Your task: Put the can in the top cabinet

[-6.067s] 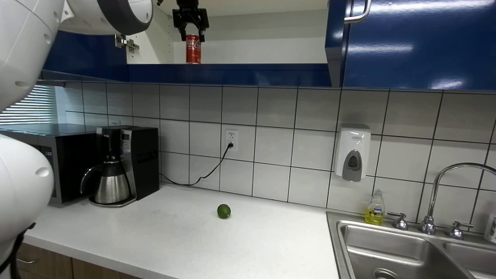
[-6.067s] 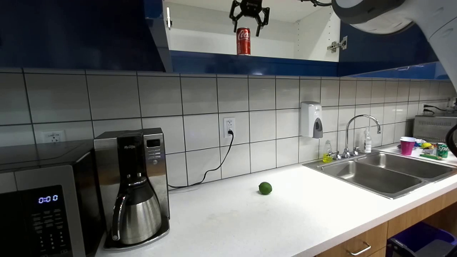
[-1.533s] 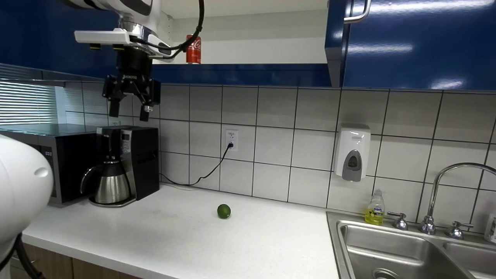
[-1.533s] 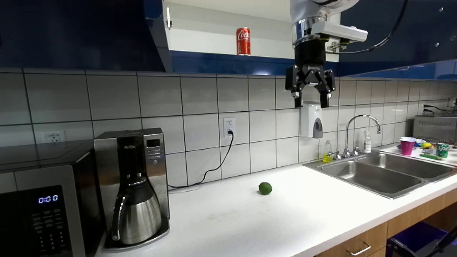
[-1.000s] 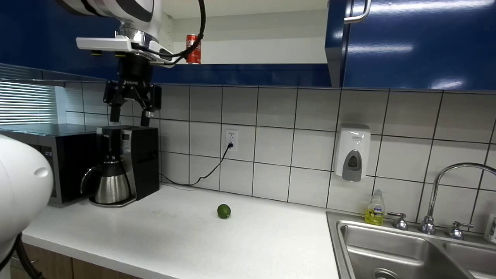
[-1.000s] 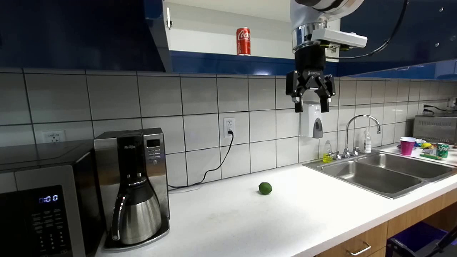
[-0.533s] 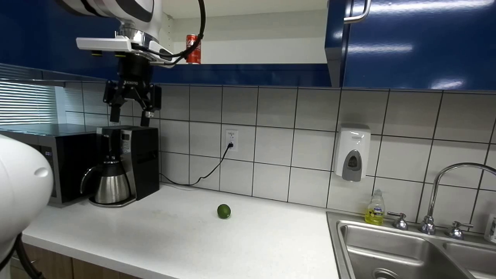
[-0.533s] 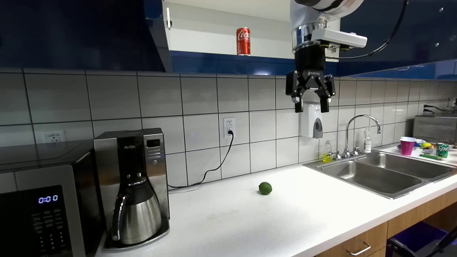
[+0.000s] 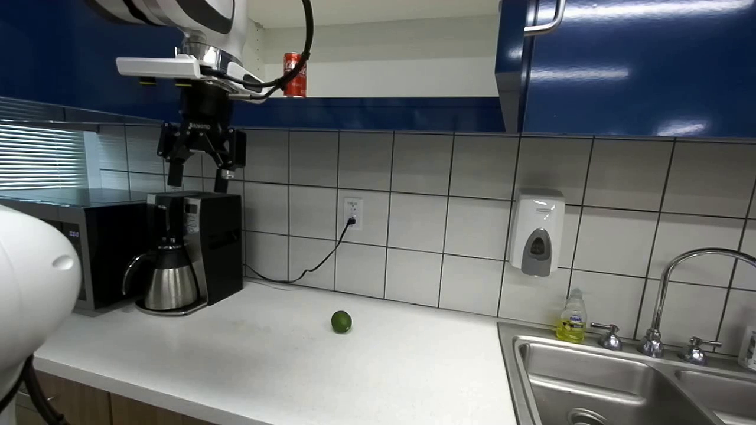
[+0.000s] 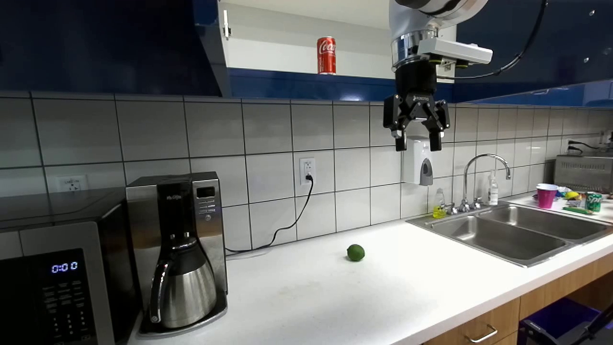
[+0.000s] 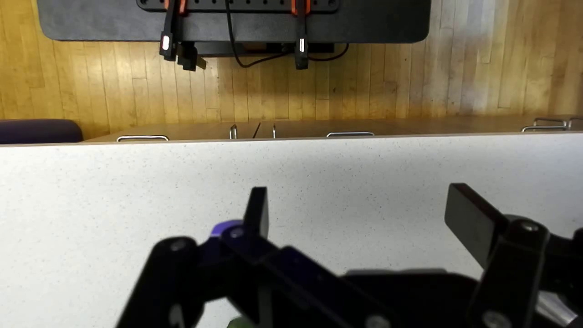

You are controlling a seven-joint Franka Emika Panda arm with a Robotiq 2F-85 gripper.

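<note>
High in both exterior views, the can (image 10: 326, 55) stands in the top cabinet (image 10: 287, 85), partly behind a cable (image 9: 310, 35) in an exterior view. Fingers (image 11: 473, 225) parted, the tool (image 10: 417, 143) hangs over open surface (image 11: 136, 191); only the wrist view shows wood floor (image 11: 273, 91) beyond the front edge.

Both exterior views fairly sharp, well lit. White glare streaks the cabinet door (image 9: 641, 53); bench (image 10: 364, 297) nearly washed out toward the sink (image 10: 498, 242). Wrist view: sheen on floor (image 11: 410, 86), upper right; tool (image 11: 362, 212) dark, slightly out of focus.
</note>
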